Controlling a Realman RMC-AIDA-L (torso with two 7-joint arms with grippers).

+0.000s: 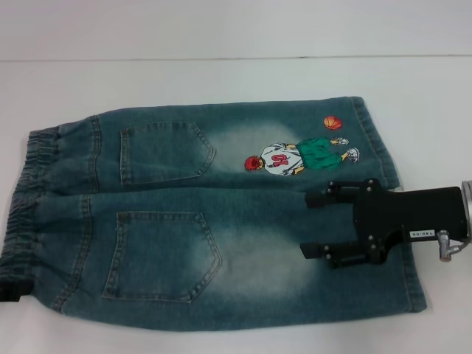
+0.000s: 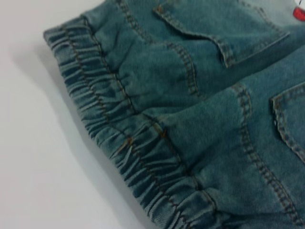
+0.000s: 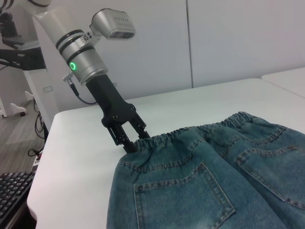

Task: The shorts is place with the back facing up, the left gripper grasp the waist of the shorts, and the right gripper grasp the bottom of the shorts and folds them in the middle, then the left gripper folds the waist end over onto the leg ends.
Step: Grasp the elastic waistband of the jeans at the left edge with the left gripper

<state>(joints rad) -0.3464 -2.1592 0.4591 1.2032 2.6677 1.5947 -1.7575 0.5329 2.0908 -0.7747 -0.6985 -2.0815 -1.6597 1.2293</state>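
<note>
Bench [image 1: 221, 29]: white, carrying the shorts; bare surface shows on every side of the garment.
Shorts [image 1: 243, 214]: lie flat and unfolded on the bench, back up, both patch pockets and the embroidered cartoon [image 1: 299, 155] showing.
Waist [image 1: 33, 206]: the gathered elastic band forms the shorts' left end in the head view.
Left pincer [image 3: 127, 137]: seen from the right wrist camera, its fingertips also at the head view's left edge, angled down at the waist edge, tips at the elastic near one corner of the band. Fingers stand wide apart; they have not closed on the fabric.
Pockets: between waist and leg hems, nearer the waist, lying flat.
Right pincer [image 1: 313, 225]: over the nearer leg, short of the hem and just below the cartoon, pointing toward the waist. Fingers are spread wide with nothing between them; contact with the denim cannot be confirmed.
Bottom of the shorts [image 1: 394, 221]: the two stitched leg hems form the right end, flat and not grasped.
Orientation: the long axis runs left to right across the bench, waist left, leg ends right.
Progress: judged early. Garment laid out correctly; both arms are at the shorts, but the hem grasp, the lengthwise fold and the waist-over-legs fold all remain to be done.
</note>
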